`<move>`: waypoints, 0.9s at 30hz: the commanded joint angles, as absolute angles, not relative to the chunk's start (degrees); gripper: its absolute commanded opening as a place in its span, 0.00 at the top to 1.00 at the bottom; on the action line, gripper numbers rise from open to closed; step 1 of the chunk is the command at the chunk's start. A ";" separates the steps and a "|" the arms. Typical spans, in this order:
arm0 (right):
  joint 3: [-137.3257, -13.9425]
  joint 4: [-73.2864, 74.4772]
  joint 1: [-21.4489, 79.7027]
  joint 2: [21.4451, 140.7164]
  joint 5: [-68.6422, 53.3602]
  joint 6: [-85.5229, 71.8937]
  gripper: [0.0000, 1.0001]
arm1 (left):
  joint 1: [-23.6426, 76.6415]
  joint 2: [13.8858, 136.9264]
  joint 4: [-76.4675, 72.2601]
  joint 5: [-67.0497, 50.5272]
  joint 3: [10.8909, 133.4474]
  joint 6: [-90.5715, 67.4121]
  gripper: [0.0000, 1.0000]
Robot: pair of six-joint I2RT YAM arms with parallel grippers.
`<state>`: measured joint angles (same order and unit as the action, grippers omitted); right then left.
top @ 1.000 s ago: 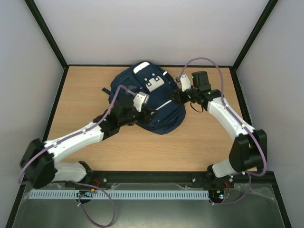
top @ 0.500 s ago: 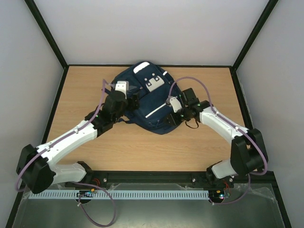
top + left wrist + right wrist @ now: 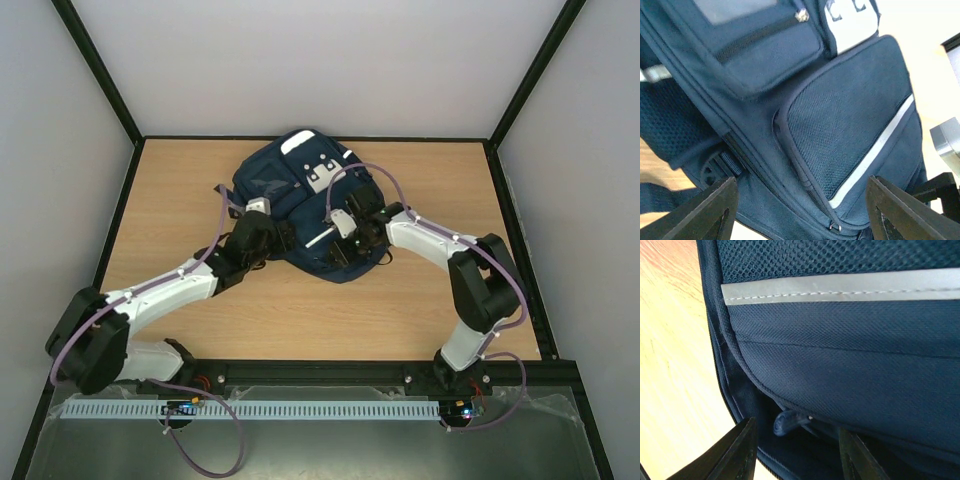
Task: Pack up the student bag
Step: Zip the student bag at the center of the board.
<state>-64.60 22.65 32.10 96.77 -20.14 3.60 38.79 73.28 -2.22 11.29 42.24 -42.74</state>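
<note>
Lying just ahead: student bag (image 3: 300,185) | left claw (image 3: 800,200) agape | right claw (image 3: 796,429) agape

From above, the near half of the student bag (image 3: 300,180) lies under both wrists. The left claw (image 3: 278,236) and right claw (image 3: 338,250) are too small and dark against the fabric to show how their jaws stand. In the left wrist view the bag runs off the top, left and bottom edges. The top edge crops a white patch (image 3: 850,20), and the right edge cuts a grey block (image 3: 946,142). In the right wrist view the bag overflows the top, right and bottom edges. A dark zip pull (image 3: 785,422) sits half tucked under a seam, and its contact with the claw is unclear.
</note>
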 commanded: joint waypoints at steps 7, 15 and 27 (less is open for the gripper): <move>-69.92 26.81 34.08 102.70 -16.56 0.31 0.55 | 38.23 82.74 -9.12 3.69 42.88 -51.15 0.30; -69.99 23.72 34.85 103.81 -15.30 -0.55 0.73 | 38.23 87.02 -12.97 0.90 42.76 -53.50 0.35; -67.76 25.47 34.96 95.99 -12.95 2.89 0.97 | 38.28 88.65 -14.12 0.07 41.99 -55.55 0.38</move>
